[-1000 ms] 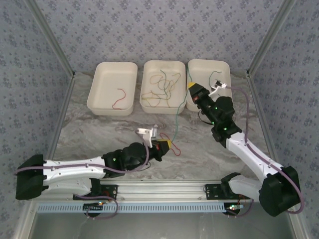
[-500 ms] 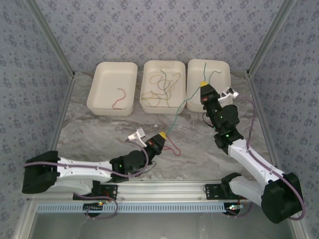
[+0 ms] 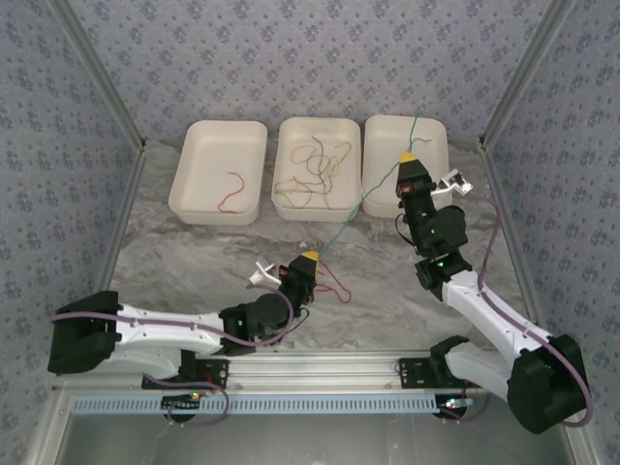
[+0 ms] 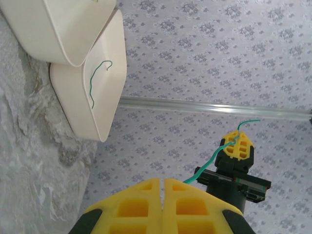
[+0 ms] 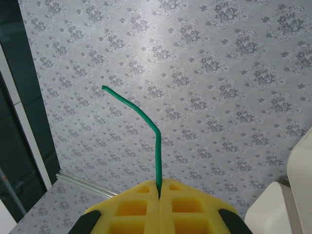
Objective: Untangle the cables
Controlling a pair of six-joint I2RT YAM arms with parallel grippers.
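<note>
Now, green cable (image 3: 358,205) taut between left jaws and right jaws, both clamped on it

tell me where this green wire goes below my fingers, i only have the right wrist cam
Observer: From the right gripper the green cable runs down-left to the left gripper, which is shut on it.
Operator: is it clear of the pile
Observer: Looks so: the tangle of olive and green cables lies in the middle tray, and the stretched cable passes by that tray's near right corner.
Operator: anything else at the left gripper
Observer: A red cable loops on the table beside it; whether it is pinched too, I cannot tell.
</note>
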